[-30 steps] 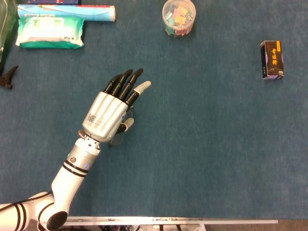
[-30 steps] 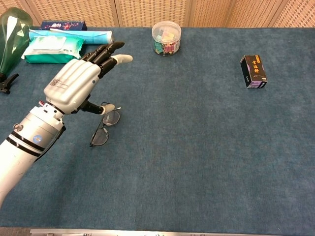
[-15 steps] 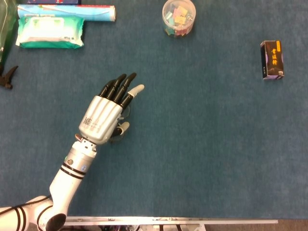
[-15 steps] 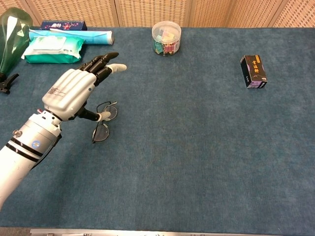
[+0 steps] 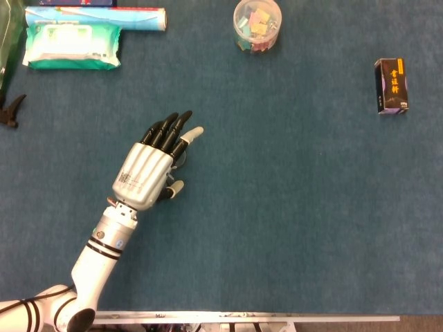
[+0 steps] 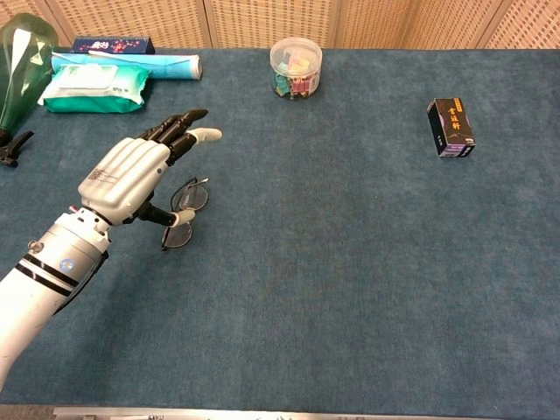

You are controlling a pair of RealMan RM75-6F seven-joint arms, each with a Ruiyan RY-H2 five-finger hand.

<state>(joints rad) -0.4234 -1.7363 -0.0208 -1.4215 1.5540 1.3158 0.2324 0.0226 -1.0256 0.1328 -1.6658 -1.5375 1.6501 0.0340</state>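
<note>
Hovering our left robot hand (image 6: 131,175) open and empty over the glasses (image 6: 185,214), we needed a light frame pinch.

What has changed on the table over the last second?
The left hand drew back toward the robot and lower over the glasses, fingers spread, its thumb coming down near the frame. The glasses shifted slightly. The jar, black box and wipes pack stayed put.

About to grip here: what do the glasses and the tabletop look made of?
Glasses: thin dark frame, probably metal wire, with clear lenses that the cloth shows through. Table: covered in matte blue-green felt or short carpet, fuzzy with no glare. The left hand hovers over the glasses, fingers apart.
</note>
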